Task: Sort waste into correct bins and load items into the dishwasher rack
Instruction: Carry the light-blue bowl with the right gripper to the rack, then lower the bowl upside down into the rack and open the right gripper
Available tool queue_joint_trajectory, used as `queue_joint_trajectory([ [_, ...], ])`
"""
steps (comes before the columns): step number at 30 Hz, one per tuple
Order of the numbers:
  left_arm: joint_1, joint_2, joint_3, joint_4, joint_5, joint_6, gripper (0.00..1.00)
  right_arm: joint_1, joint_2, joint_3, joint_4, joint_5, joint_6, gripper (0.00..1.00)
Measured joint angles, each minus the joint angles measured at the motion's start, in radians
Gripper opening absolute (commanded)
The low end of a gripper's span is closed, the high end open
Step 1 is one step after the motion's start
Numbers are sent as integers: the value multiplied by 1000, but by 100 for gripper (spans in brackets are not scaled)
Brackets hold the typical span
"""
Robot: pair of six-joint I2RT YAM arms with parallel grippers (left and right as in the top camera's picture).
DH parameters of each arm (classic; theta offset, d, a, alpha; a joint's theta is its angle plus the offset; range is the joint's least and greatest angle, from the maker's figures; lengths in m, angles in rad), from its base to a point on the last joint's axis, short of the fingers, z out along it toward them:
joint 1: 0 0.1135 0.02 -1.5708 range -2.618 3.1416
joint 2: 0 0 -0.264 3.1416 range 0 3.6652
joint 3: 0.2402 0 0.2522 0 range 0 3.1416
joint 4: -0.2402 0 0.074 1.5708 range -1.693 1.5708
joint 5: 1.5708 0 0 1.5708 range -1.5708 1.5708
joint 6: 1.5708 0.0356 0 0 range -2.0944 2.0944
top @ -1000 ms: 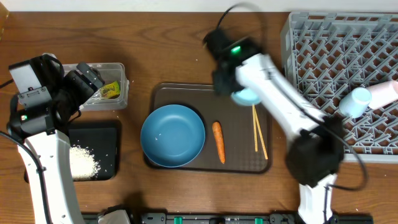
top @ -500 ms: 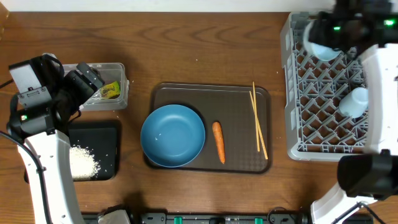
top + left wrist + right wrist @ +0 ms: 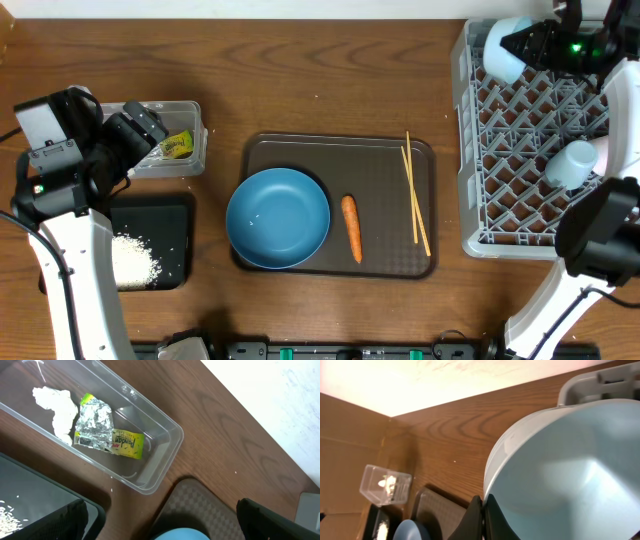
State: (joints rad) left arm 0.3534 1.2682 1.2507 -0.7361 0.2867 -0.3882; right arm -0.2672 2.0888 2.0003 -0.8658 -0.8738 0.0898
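Over the far-left corner of the rack (image 3: 466, 150), the light-blue bowl (image 3: 501, 50) is clamped at its rim by the right gripper (image 3: 524, 45); the left gripper (image 3: 146, 128) is spread empty over the tub (image 3: 199, 142).

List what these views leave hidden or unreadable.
- Overhead: whether the small light-blue bowl touches the dishwasher rack or hangs above it; no height shows.
- Overhead: the rack's right side, under the right arm and past the frame edge.
- Left wrist: the left gripper, cut by the bottom edge; only finger ends show.
- Left wrist: the yellow-green packet's fine print, too small.
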Motion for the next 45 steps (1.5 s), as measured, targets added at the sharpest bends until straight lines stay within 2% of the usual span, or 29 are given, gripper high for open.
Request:
queue_joint_trajectory([
  [9,0,0,0,0,0,0,98,-20,53,-1,6,-40,2,5],
  [15,0,0,0,0,0,0,98,-58,53,-1,-29,-2,6,1],
  [23,0,0,0,0,0,0,98,-62,53,-1,-32,13,5,1],
  [45,0,0,0,0,0,0,98,-92,152,5,-26,-167,-22,3],
])
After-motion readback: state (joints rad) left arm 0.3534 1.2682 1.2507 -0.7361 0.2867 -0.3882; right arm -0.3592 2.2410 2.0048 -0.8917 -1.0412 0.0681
